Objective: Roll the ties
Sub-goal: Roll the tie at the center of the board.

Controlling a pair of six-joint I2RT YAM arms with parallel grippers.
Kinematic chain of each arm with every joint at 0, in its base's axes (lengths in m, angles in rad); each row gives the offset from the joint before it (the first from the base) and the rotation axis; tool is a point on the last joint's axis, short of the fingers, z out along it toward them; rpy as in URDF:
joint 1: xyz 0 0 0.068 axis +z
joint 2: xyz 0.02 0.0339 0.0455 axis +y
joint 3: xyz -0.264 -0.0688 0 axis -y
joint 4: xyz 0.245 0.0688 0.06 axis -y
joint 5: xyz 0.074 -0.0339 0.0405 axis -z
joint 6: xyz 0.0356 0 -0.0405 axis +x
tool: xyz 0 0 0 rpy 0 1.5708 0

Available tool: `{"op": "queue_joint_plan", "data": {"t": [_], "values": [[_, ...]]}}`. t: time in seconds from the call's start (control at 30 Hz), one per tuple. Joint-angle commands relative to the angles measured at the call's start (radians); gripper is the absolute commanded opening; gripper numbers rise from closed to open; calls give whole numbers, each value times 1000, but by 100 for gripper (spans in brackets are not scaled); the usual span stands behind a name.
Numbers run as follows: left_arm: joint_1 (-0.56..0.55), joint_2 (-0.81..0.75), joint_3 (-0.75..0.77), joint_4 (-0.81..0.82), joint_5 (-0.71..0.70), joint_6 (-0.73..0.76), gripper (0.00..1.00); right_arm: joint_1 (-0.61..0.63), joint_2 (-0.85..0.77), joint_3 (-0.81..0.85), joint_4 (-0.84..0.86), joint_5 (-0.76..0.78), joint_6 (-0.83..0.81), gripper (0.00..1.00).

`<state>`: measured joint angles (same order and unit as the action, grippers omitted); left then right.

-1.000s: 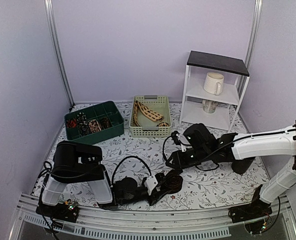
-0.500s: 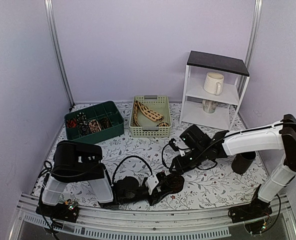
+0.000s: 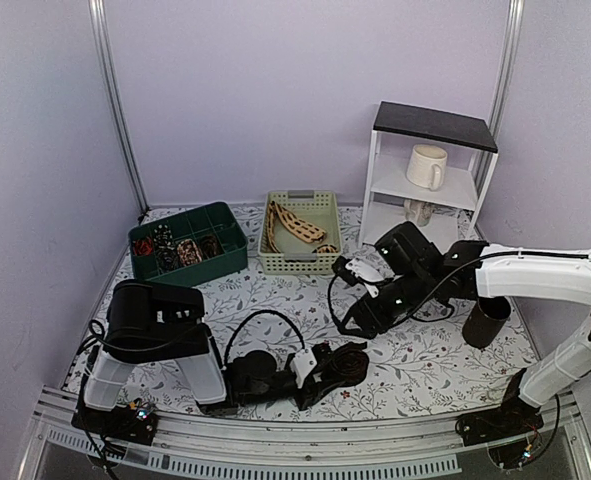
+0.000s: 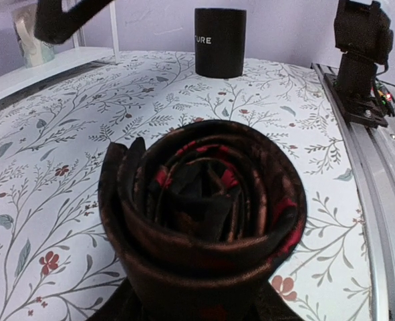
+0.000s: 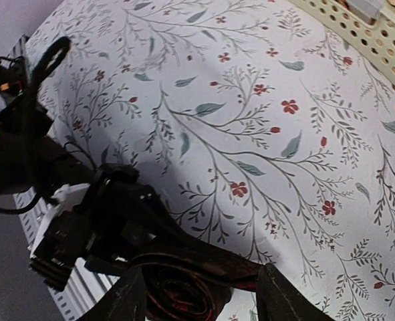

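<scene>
Right fingers (image 5: 127, 301) lifted off, spread; left fingers (image 3: 321, 364) clamp rolled dark tie (image 4: 204, 221).

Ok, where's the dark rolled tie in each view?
Top external: low centre, on the table just ahead of the arm bases, tie.
Left wrist: fills the middle, coil end facing the camera.
Right wrist: bottom edge, centre, only partly in view.
Landmark: the black cup, right of the tie from above, is behind it in the left wrist view; it is not in the right wrist view.
</scene>
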<state>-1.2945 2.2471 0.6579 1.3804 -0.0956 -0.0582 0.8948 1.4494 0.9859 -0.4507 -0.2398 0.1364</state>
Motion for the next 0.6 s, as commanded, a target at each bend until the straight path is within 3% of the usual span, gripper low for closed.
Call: {"op": "queue_joint_plan", "data": {"t": [0.0, 0.2, 0.37, 0.47, 0.57], "values": [[17, 45, -34, -78, 8, 27, 43, -3, -40, 20, -142, -132, -266, 60], [25, 48, -42, -63, 13, 42, 43, -3, -185, -102, -95, -210, -569, 68], [32, 43, -50, -57, -9, 41, 42, -3, -166, -113, -69, -178, -654, 71], [32, 40, -51, -62, -36, 32, 43, -22, -109, -76, 37, -111, -526, 71], [32, 39, -49, -74, -67, 22, 42, -36, -24, 31, 72, -94, -233, 70]]}}
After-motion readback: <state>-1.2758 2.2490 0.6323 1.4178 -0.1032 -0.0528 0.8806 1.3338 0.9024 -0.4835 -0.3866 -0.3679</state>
